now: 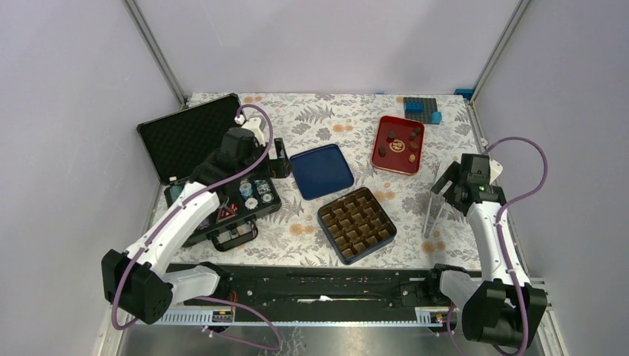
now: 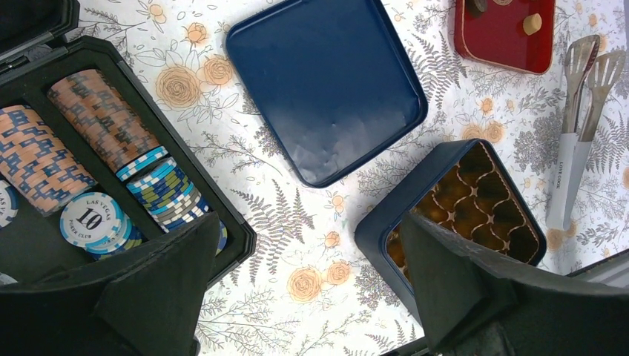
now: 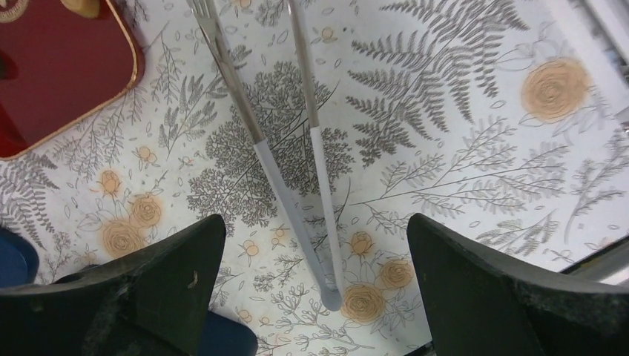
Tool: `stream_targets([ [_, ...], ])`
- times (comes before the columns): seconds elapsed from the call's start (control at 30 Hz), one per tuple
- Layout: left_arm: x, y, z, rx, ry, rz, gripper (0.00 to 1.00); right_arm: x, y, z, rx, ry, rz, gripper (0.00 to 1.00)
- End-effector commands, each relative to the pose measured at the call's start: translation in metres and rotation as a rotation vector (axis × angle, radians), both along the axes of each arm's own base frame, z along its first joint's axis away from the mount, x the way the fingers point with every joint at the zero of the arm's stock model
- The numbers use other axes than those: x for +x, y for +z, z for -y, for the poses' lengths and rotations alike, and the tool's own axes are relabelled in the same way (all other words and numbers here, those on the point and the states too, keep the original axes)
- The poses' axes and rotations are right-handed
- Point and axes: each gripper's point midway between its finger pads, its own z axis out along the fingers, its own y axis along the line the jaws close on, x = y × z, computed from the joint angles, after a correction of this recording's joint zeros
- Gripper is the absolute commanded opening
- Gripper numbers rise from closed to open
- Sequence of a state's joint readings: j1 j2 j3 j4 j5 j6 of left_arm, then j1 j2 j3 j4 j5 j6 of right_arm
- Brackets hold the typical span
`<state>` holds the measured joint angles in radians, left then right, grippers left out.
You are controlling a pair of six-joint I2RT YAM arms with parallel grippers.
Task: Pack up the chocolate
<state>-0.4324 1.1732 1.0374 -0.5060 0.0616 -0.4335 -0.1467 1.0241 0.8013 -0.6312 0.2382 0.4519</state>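
Note:
Several dark chocolate lumps (image 1: 383, 150) lie in a red tray (image 1: 386, 127) at the back right; the left wrist view shows that tray's edge (image 2: 512, 44). A blue tin (image 1: 343, 254) with a brown grid insert sits near the middle front, its cells showing nothing inside (image 2: 482, 200). Its blue lid (image 1: 321, 170) lies flat beside it (image 2: 326, 89). Metal tongs (image 1: 432, 215) rest on the cloth to the right (image 3: 297, 170). My left gripper (image 2: 310, 222) hangs open over bare cloth between the chip case and the tin. My right gripper (image 3: 315, 222) stands open above the tongs' handle end.
An open black case (image 1: 185, 137) of poker chips (image 2: 96, 111) fills the left side, under my left arm. Blue blocks (image 1: 423, 110) sit at the back right corner. Frame posts and walls close in the floral-clothed table (image 1: 326, 122).

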Motion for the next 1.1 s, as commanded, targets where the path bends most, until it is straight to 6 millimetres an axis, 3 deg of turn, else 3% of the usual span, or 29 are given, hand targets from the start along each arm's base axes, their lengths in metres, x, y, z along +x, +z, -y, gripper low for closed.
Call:
stream_targets([
  [0.0, 0.005, 0.014, 0.006, -0.033, -0.027, 0.056, 0.99, 0.003, -0.021, -0.01, 0.078, -0.005, 0.007, 1.0],
  [0.23, 0.004, 0.012, 0.011, -0.049, -0.059, 0.062, 0.99, 0.021, -0.044, -0.033, 0.188, 0.085, 0.048, 1.0],
  [0.47, 0.004, 0.008, 0.01, -0.037, -0.062, 0.065, 0.99, 0.025, -0.067, -0.014, 0.104, 0.067, -0.07, 1.0],
  [0.87, 0.011, 0.001, 0.013, -0.02, -0.068, 0.046, 0.99, 0.035, -0.088, -0.01, 0.065, 0.113, -0.172, 0.99],
  [1.07, 0.013, -0.003, 0.011, -0.005, -0.063, 0.051, 0.99, 0.043, -0.092, -0.02, 0.039, 0.157, -0.205, 0.87],
])
